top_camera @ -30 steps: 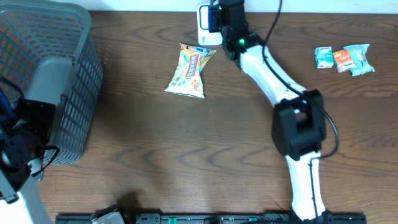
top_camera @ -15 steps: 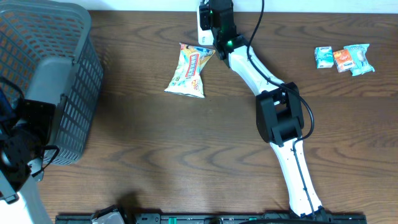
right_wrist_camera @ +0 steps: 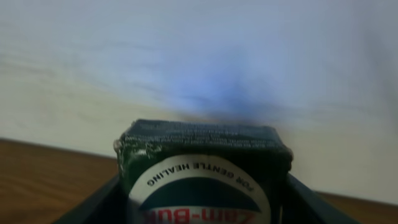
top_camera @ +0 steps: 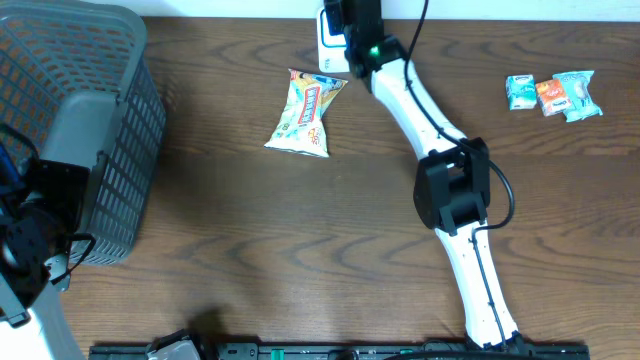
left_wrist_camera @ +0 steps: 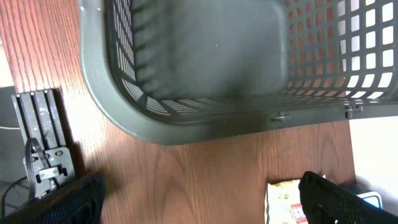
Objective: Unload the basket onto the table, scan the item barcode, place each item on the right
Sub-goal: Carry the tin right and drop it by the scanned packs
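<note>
The item is a dark green box with a round white and blue label. My right gripper is half open around it, with a dark finger against each side of the box. Overhead, the right gripper reaches to the table's far edge, right beside a white scanner. The box faces a pale wall in the right wrist view. No barcode shows. My left gripper hangs open by the basket, nothing between its fingers.
A large grey mesh basket fills the left side, its rim close to the left gripper. A yellow snack bag lies left of the right arm. A few small packets sit at far right.
The right gripper has shifted a little left along the far edge, closer to the white scanner, and its elbow has swung left. The left arm has not moved.
</note>
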### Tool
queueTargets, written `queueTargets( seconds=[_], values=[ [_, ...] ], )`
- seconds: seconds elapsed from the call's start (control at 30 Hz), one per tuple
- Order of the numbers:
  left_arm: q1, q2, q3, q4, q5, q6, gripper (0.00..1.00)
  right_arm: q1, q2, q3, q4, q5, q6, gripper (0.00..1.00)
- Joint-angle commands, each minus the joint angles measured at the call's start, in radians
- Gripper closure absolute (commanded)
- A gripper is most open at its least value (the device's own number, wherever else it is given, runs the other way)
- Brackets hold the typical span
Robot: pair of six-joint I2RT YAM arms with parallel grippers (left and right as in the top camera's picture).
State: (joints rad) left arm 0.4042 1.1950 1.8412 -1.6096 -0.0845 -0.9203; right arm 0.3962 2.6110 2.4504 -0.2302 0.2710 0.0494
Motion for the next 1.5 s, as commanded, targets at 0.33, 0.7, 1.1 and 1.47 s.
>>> queueTargets(
  seconds=[0.33, 0.7, 1.1, 1.47],
  values=[
    [0.005, 0.0, 0.006, -0.047, -0.01, -0.005, 0.02, -0.26, -0.158, 0.112, -0.631, 0.027, 0.016, 0.41],
    [0.005, 0.0, 0.006, -0.047, -0.01, -0.005, 0.02, -0.554, -0.157, 0.091, -0.921, 0.026, 0.017, 0.41],
    [0.005, 0.0, 0.006, -0.047, -0.01, -0.005, 0.03, -0.671, -0.157, 0.011, -0.926, -0.11, 0.085, 0.01],
    [0.005, 0.0, 0.006, -0.047, -0.01, -0.005, 0.02, -0.557, -0.161, 0.003, -0.955, -0.538, 0.084, 0.01]
  ],
)
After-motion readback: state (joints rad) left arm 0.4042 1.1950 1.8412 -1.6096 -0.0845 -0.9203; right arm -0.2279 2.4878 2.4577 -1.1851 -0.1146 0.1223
